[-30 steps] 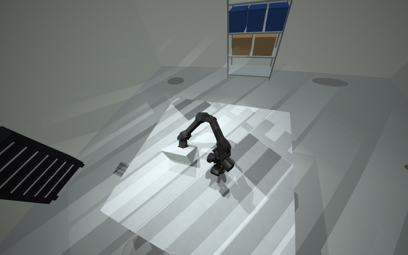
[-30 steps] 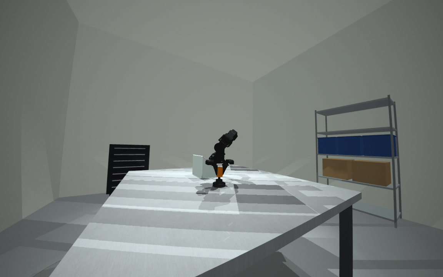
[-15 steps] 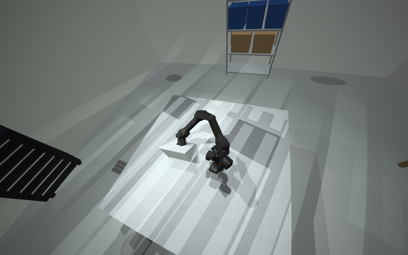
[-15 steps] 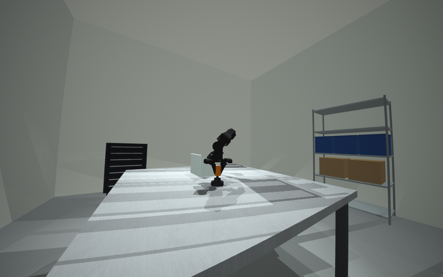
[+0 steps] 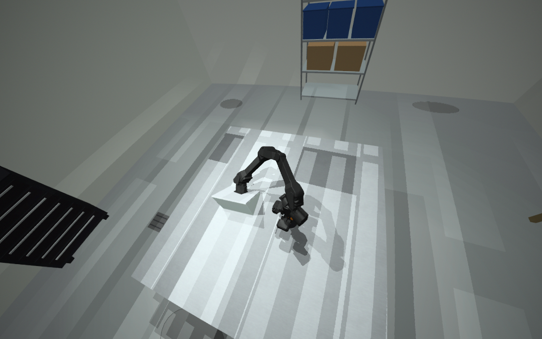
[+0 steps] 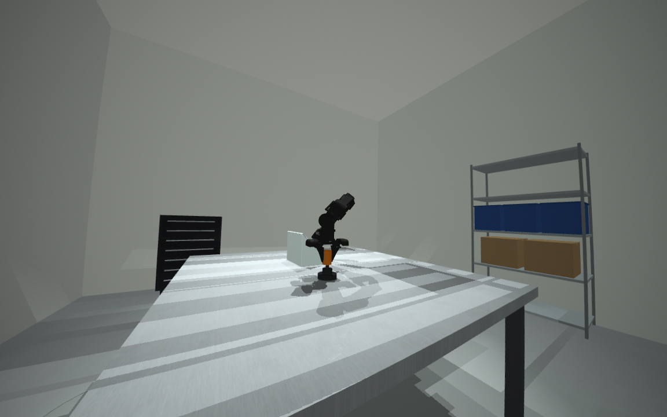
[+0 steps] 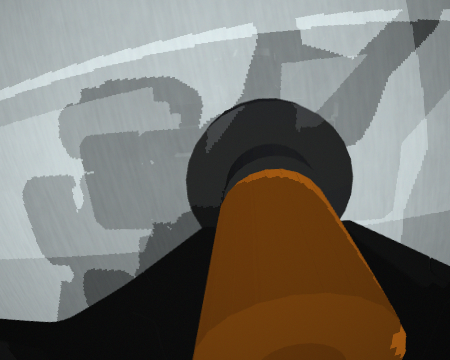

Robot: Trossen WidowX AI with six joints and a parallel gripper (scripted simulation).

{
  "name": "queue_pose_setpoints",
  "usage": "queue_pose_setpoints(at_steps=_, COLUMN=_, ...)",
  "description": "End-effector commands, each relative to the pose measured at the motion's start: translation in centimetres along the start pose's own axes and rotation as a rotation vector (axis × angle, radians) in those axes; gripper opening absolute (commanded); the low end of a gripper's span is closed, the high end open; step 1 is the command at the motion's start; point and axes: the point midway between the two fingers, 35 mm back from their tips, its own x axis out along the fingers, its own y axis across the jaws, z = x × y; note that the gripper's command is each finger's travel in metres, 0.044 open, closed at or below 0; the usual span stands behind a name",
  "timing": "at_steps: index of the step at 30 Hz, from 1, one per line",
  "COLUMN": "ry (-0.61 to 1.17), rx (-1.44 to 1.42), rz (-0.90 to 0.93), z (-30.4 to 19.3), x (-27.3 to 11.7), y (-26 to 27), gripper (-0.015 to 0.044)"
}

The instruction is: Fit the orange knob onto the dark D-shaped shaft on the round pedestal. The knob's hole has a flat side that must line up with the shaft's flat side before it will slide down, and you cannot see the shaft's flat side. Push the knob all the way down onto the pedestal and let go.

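Note:
The orange knob (image 6: 327,256) (image 7: 285,240) is upright between the fingers of my gripper (image 6: 327,255), which is shut on it. In the top view only a speck of the knob (image 5: 291,218) shows. The dark round pedestal (image 6: 326,276) (image 7: 270,120) stands on the table directly under the knob. In the exterior view a short dark piece shows between the knob's lower end and the pedestal's wide base, so the knob is above the base. The shaft's top, its flat side and the knob's hole are hidden.
A pale wedge-shaped block (image 5: 239,205) (image 6: 295,249) stands by the arm's base on the table (image 5: 205,270) (image 6: 232,352). A black slatted cabinet (image 5: 28,219) (image 6: 189,243) and a shelf rack (image 5: 332,72) (image 6: 530,197) with blue and brown boxes stand beyond the table.

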Motion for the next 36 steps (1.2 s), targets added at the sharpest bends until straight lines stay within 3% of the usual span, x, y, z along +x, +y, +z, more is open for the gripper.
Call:
queue_pose_setpoints(at_steps=1, ry=0.005, rx=0.001, rz=0.001, z=-0.01, x=-0.01, y=0.1, gripper=0.0)
queue_pose_setpoints(at_steps=9, ry=0.006, rx=0.01, rz=0.001, z=-0.1, x=-0.46, y=0.03, gripper=0.0)
queue_pose_setpoints(at_steps=16, ry=0.006, rx=0.208, rz=0.001, z=-0.28, x=-0.61, y=-0.22, gripper=0.0)
queue_pose_setpoints(at_steps=36, ry=0.006, rx=0.21, rz=0.001, z=-0.54, x=-0.5, y=-0.19, gripper=0.0)
